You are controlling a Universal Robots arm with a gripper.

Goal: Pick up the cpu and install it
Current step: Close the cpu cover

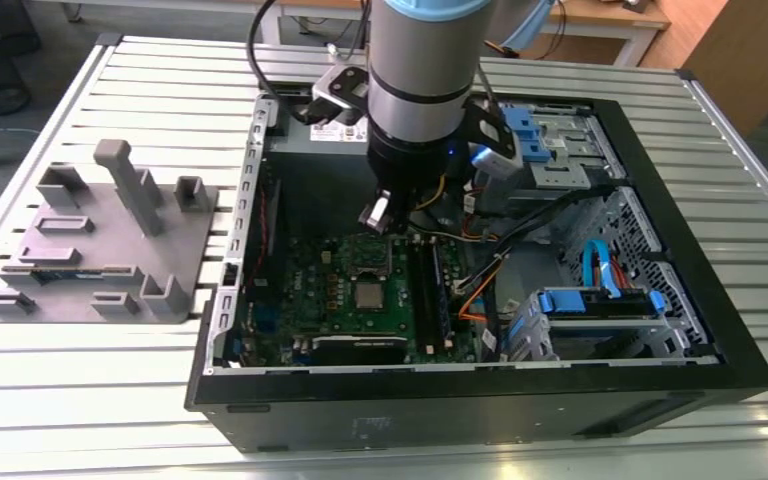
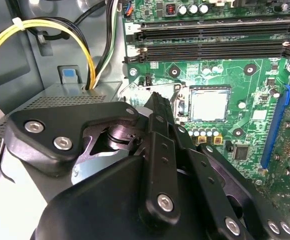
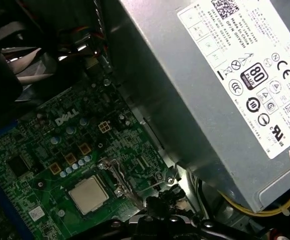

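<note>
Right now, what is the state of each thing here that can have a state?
cpu: lying flat in its socket on the motherboard, not held.
gripper: above the motherboard, holding nothing visible.
computer case: lying on its side, side panel off.
memory slots: at least some empty.

I see an open computer case lying on my slatted metal table, a green motherboard inside it, and a grey plastic block with upright posts beside it.
</note>
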